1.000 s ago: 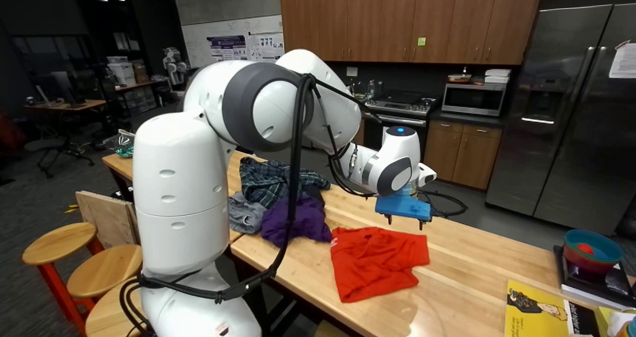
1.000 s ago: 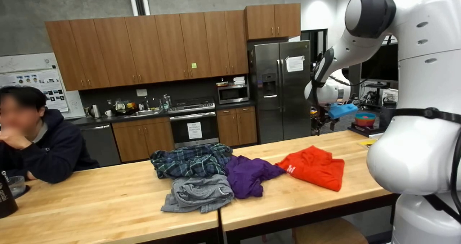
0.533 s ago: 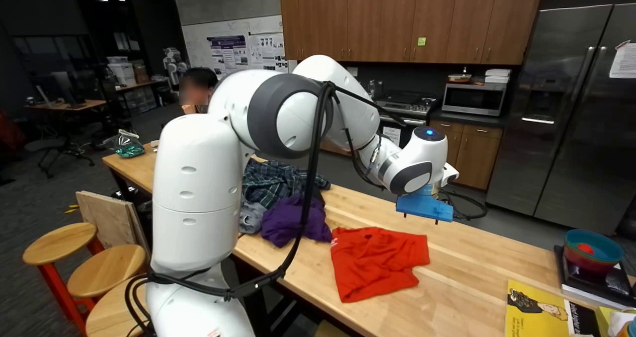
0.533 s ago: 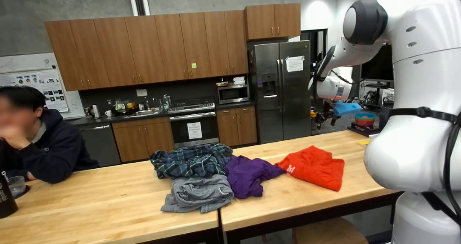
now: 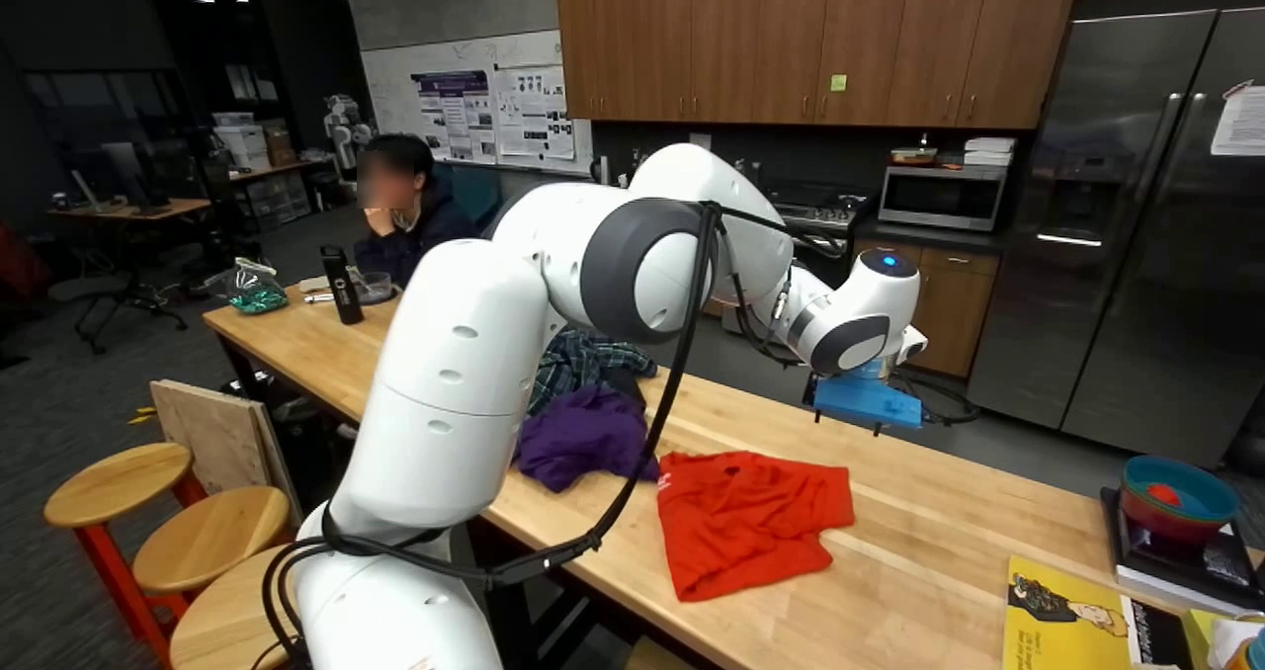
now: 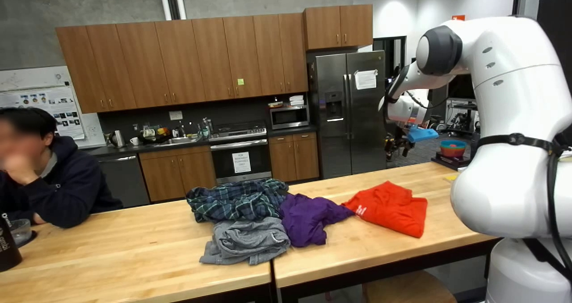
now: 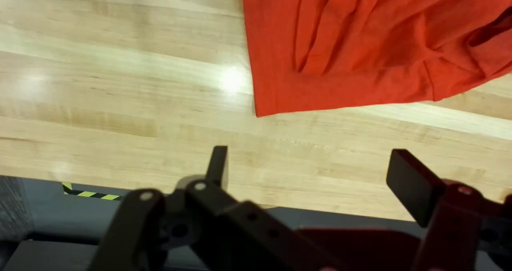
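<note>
ok, clock centred on an exterior view: you've got a plaid garment point(image 6: 234, 200) near 7:30, grey garment point(image 6: 250, 242) at 7, purple garment point(image 6: 308, 220) at 5, all bunched together on the table point(image 6: 134, 249). then the red shirt point(image 6: 393, 209) at 4, rumpled, and your fingers point(image 7: 414, 187) around 3, raised by the table's edge. they're spread wide, nothing between them; in the wrist view that red shirt sits at 1 o'clock from them, untouched. my read: early days, no grip made on it yet.
</note>
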Motion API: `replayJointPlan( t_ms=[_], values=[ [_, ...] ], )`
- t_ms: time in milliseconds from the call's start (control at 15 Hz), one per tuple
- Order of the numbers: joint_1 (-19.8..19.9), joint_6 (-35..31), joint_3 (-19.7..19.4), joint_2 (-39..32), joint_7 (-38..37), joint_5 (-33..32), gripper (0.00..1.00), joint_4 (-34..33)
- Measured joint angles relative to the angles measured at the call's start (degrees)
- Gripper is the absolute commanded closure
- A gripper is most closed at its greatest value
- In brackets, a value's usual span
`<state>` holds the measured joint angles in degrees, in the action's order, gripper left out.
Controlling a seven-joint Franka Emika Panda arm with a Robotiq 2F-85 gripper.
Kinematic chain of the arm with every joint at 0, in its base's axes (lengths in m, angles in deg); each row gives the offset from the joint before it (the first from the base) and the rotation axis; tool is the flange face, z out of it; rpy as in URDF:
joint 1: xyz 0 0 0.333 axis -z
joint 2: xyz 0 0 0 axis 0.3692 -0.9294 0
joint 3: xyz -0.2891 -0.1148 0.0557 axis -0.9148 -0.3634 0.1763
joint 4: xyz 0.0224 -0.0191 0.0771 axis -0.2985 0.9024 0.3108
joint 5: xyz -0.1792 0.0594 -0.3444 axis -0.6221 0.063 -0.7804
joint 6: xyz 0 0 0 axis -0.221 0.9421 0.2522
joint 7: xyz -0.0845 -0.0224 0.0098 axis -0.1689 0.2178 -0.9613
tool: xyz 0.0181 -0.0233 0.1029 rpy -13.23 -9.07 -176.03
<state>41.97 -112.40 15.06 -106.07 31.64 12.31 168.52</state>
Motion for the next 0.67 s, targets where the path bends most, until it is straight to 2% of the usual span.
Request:
replayJointPlan(
  t_ms=[667],
  values=[
    [0.2,6.6,2.8,-12.9,-0.6,-1.5,0.00,-11.2]
  ],
)
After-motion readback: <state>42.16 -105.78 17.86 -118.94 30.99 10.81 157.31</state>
